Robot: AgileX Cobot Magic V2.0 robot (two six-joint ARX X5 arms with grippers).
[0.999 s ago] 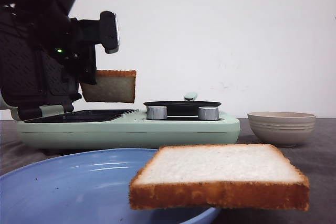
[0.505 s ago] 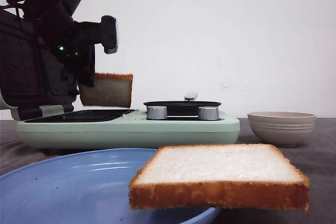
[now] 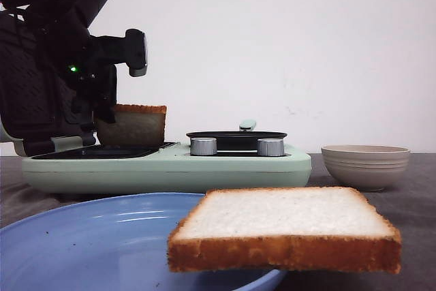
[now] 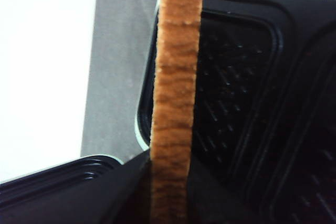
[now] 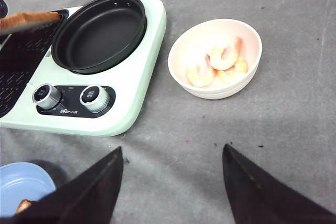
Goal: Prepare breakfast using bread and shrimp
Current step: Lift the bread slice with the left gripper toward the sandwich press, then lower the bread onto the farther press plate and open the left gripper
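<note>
My left gripper [image 3: 102,110] is shut on one slice of bread [image 3: 133,125], held upright on edge with its lower edge down at the black grill plate [image 3: 102,150] of the mint-green breakfast maker [image 3: 163,168]. The left wrist view shows that slice's brown crust [image 4: 176,77] running up from between the jaws of the left gripper [image 4: 168,182], over the ridged grill plate [image 4: 236,77]. A second bread slice [image 3: 286,226] lies flat on the rim of the blue plate [image 3: 88,236]. Shrimp [image 5: 220,61] sit in a pale bowl [image 5: 215,93]. My right gripper [image 5: 173,153] hangs open over bare table.
A black frying pan [image 5: 100,30] sits on the breakfast maker's right half, with two silver knobs [image 5: 92,96] in front of it. The maker's black lid [image 3: 34,100] stands raised behind my left arm. The bowl [image 3: 365,165] is right of the maker.
My left gripper has come down and slightly left with the bread slice, bringing it from above the grill plate to plate level. The right arm and the other slice have not moved.
</note>
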